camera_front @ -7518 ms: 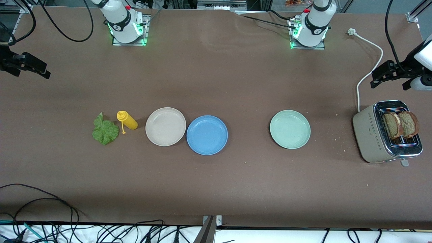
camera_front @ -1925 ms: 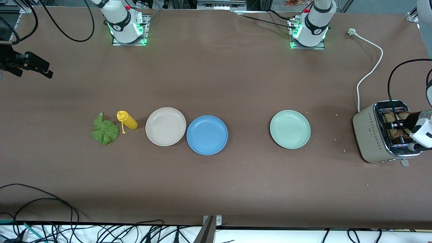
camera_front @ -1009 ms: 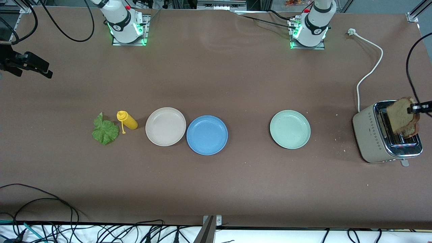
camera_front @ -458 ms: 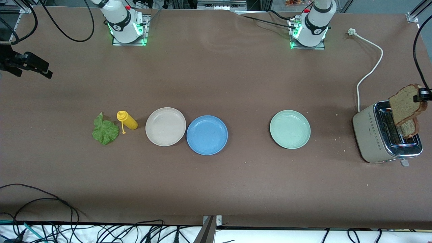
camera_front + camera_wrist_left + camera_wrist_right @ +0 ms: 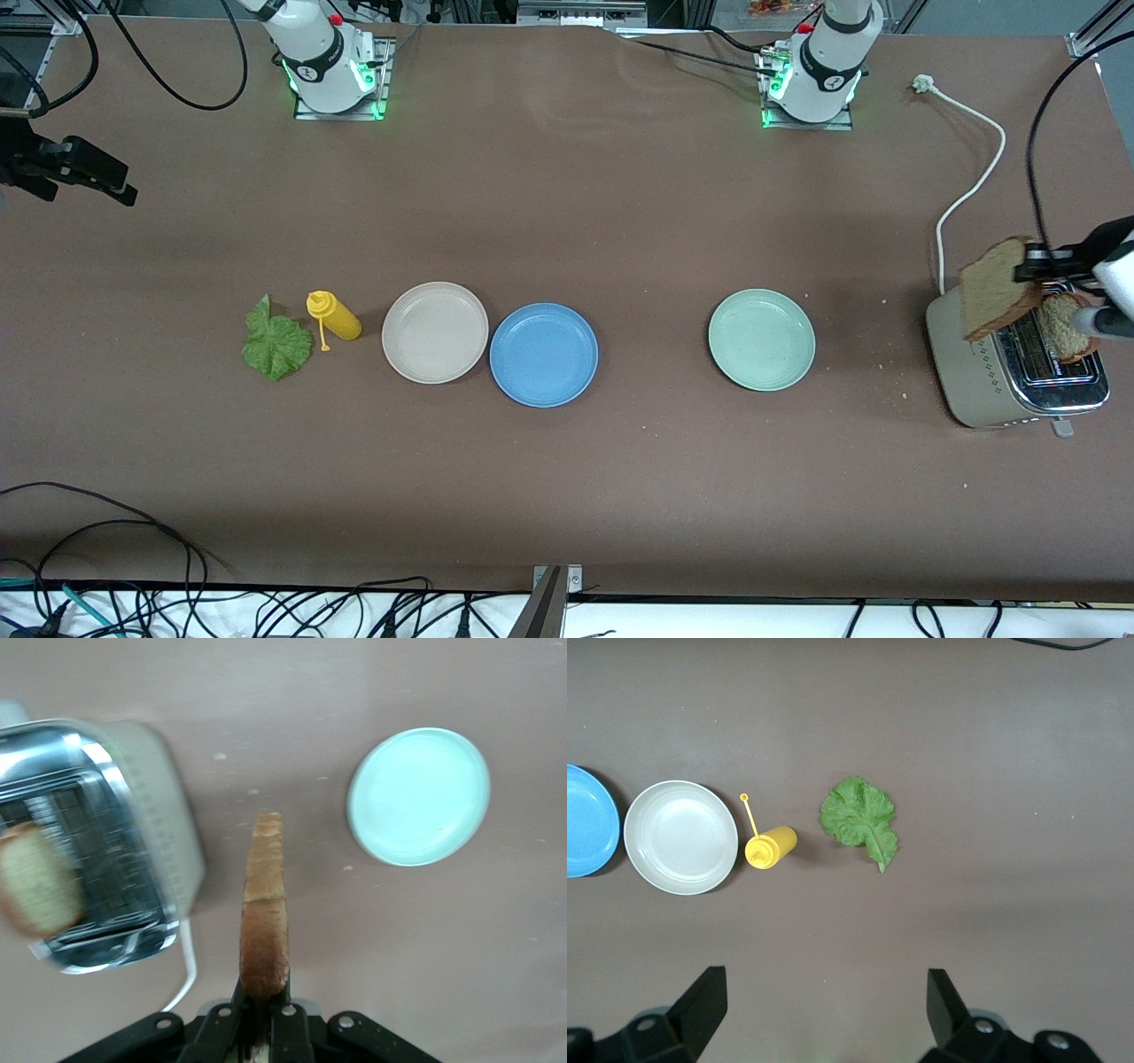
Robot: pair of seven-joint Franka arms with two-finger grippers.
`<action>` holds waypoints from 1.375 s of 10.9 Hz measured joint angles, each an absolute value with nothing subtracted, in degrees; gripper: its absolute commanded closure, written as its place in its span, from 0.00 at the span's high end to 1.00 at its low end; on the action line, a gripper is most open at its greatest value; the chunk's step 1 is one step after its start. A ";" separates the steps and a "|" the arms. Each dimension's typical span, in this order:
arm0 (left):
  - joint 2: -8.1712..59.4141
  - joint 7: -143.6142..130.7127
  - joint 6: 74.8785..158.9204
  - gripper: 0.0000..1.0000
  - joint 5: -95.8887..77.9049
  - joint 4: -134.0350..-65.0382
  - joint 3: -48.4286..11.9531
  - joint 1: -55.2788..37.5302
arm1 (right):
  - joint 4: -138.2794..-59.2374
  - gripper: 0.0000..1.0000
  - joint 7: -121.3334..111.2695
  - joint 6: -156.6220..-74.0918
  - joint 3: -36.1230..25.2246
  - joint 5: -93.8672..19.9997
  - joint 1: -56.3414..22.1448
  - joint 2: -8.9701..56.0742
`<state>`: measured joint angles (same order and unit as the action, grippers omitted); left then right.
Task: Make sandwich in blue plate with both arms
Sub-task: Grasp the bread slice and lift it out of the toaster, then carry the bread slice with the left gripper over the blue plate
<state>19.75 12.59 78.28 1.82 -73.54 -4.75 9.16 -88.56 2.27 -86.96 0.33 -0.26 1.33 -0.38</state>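
Brown bread slice [image 5: 994, 288] is clamped edge-on in the left gripper [image 5: 262, 1014], up in the air over the toaster [image 5: 974, 372] at the left arm's end of the table; 1 more slice [image 5: 1061, 325] stands in a toaster slot. Right gripper [image 5: 824, 1010] hangs with fingers spread and nothing between them, over the lettuce [image 5: 861, 819] and yellow bottle [image 5: 772, 849], that arm waiting. Blue plate [image 5: 543, 354] sits bare mid-table, touching the beige plate [image 5: 434, 332], with the green plate [image 5: 761, 339] well apart toward the toaster.

A wide brown table [image 5: 567, 496] filled the room under even light, black cables [image 5: 106, 549] trailed over its near edge, and a white cord [image 5: 970, 190] snaked across its top.
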 measured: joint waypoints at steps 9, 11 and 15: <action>28.41 0.95 90.25 0.00 -26.77 -76.97 -5.43 -1.79 | -88.53 1.00 2.27 -86.94 -0.07 -0.26 1.34 -0.34; 30.10 0.16 93.35 0.00 -33.40 -77.14 -5.46 -5.60 | -88.53 1.00 2.27 -86.94 -0.08 -0.26 1.35 -0.34; 36.64 0.08 101.47 0.00 -47.24 -77.97 -5.44 -13.03 | -88.54 1.00 2.27 -86.93 -0.16 -0.26 1.36 -0.32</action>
<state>36.64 0.08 101.47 -47.24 -77.97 -5.44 -13.03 -88.54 2.27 -86.93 -0.16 -0.26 1.36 -0.32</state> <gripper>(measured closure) 0.912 0.000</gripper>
